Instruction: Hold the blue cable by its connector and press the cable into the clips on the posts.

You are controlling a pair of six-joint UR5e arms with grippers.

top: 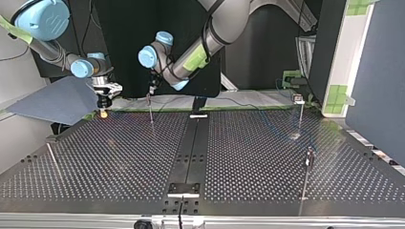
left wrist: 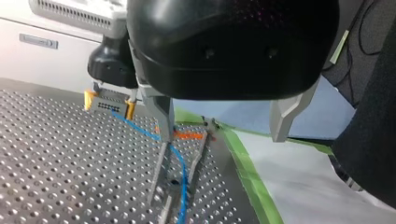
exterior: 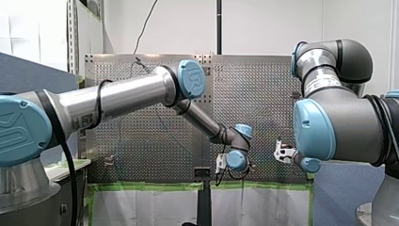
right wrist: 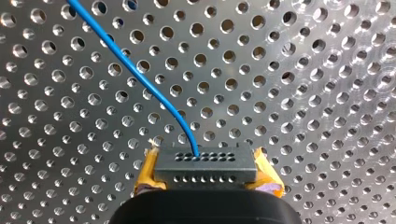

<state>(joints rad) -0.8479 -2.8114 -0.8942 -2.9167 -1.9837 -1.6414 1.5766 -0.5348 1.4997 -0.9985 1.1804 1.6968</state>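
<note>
The grey connector (right wrist: 205,169) sits between the yellow pads (right wrist: 145,179) of my right gripper (right wrist: 205,161), which is shut on it just above the perforated table. The blue cable (right wrist: 135,70) leaves the connector's top and runs away over the holes. In the left wrist view the connector (left wrist: 109,105) and the blue cable (left wrist: 180,172) lead to a thin post (left wrist: 158,175) with an orange clip (left wrist: 187,136); the cable passes the clip and drops beside the post. My left gripper (left wrist: 222,139) hangs open over that post, one metal finger (left wrist: 161,114) right at the clip.
Across the table in the top view stand more thin posts (top: 301,107), (top: 308,164) and a leaning rod (top: 53,160). A black rail (top: 191,143) runs down the table's middle. Green tape (left wrist: 247,172) marks the table edge beside the post.
</note>
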